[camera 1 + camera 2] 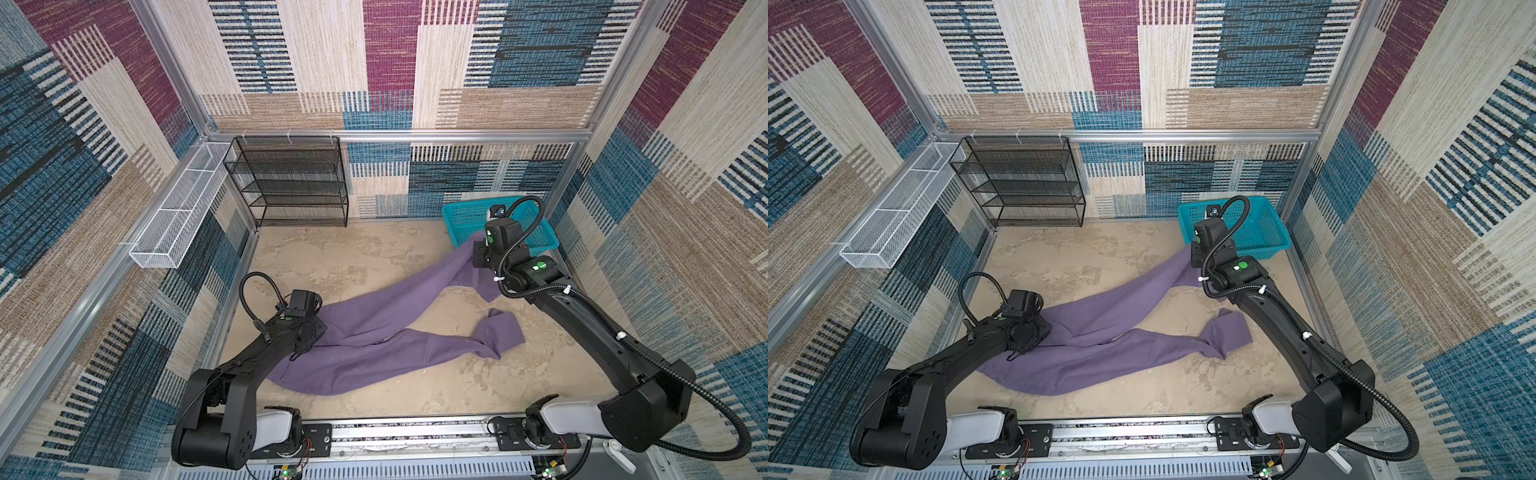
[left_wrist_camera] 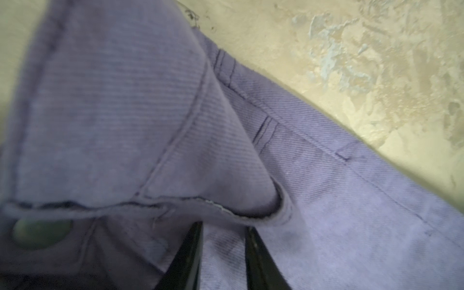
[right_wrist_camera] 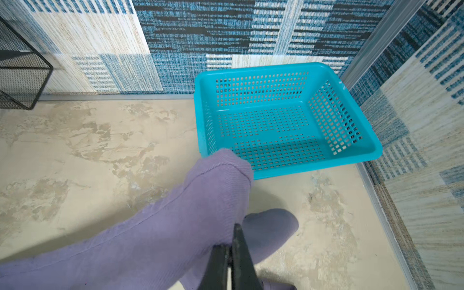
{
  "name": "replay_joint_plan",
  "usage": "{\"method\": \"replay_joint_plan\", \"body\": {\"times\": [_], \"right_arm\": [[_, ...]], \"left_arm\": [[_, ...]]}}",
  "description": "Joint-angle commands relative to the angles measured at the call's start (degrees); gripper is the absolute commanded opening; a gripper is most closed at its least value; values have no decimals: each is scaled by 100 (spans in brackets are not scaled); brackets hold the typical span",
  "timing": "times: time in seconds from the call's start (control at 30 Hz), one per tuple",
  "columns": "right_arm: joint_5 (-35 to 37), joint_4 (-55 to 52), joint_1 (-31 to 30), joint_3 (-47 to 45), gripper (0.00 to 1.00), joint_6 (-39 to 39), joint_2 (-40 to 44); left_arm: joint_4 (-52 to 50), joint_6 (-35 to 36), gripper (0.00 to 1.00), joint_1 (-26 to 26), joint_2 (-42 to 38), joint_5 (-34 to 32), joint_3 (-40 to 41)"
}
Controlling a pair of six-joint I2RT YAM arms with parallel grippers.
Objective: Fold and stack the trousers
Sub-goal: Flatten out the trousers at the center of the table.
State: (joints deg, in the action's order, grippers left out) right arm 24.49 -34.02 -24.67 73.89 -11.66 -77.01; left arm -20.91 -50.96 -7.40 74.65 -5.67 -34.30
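The purple trousers point(image 1: 374, 332) point(image 1: 1100, 345) lie spread across the beige table, waist at the near left and two legs running to the right. My left gripper point(image 1: 306, 336) point(image 1: 1027, 332) sits on the waist; in the left wrist view its fingers point(image 2: 198, 241) stand a little apart with nothing pinched between them. My right gripper point(image 1: 478, 254) point(image 1: 1196, 254) holds the far leg's end raised beside the basket. In the right wrist view the right gripper point(image 3: 229, 242) is shut on the leg cloth point(image 3: 175, 226). The near leg's end lies folded over on the table.
A turquoise plastic basket point(image 1: 455, 212) point(image 1: 1187, 218) point(image 3: 199, 113) stands in the far right corner. A black mesh shelf point(image 1: 286, 183) point(image 3: 20, 75) stands against the back wall. On the left wall hangs a white mesh tray point(image 1: 178, 216). Patterned walls close in three sides.
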Motion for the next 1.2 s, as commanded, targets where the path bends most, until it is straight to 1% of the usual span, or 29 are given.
{"method": "replay_joint_plan", "body": {"times": [0.0, 0.03, 0.1, 0.17, 0.2, 0.27, 0.3, 0.37, 0.5, 0.6, 0.63, 0.67, 0.7, 0.73, 0.77, 0.83, 0.97, 1.07, 1.17], "right_arm": [[-482, -29, -8, -170, 0, -131, -52], [-607, -41, -12, -273, 1, -187, -126], [-762, -19, -21, -587, 8, -212, -294], [-765, -29, -21, -848, 24, -281, -506], [-775, -43, -20, -907, 29, -315, -578], [-910, 22, -21, -938, 39, -355, -628], [-994, 81, -34, -916, 42, -371, -605], [-1085, 179, -81, -744, 46, -381, -552], [-1127, 168, -324, -260, 51, -327, -598], [-1097, 171, -552, -68, 52, -328, -661], [-1112, 227, -602, -88, 52, -352, -653], [-1129, 291, -631, -155, 52, -370, -622], [-1164, 345, -638, -222, 51, -391, -601], [-1182, 405, -636, -314, 50, -419, -575], [-1184, 450, -640, -422, 49, -433, -540], [-1192, 505, -636, -606, 48, -459, -485], [-1184, 561, -636, -868, 48, -458, -414], [-1187, 614, -636, -976, 48, -457, -380], [-1184, 685, -637, -1038, 48, -440, -366]], "left_arm": [[101, 92, 32, 2, 25, -5, 32], [81, 91, 32, 2, 15, -19, 33], [32, 105, 32, 2, -20, -37, 46], [-60, 124, 32, 2, -115, -48, 80], [-138, 138, 35, 2, -180, -63, 82], [-285, 144, 48, -1, -393, -89, 148], [-358, 140, 54, 2, -511, -107, 182], [-583, 139, 59, 6, -846, -228, 222], [-822, 171, 63, 44, -1470, -521, 117], [-945, 354, 66, 114, -1572, -742, -273], [-942, 445, 63, 140, -1517, -805, -418], [-925, 526, 48, 164, -1413, -857, -553], [-907, 594, 30, 189, -1305, -908, -674], [-885, 656, 14, 224, -1096, -955, -806], [-893, 701, 6, 283, -863, -971, -958], [-917, 755, 1, 444, -372, -870, -1238], [-747, 801, 0, 790, 610, -268, -1664], [-669, 755, 0, 857, 939, 53, -1720], [-773, 719, 0, 862, 971, 66, -1586]]}}
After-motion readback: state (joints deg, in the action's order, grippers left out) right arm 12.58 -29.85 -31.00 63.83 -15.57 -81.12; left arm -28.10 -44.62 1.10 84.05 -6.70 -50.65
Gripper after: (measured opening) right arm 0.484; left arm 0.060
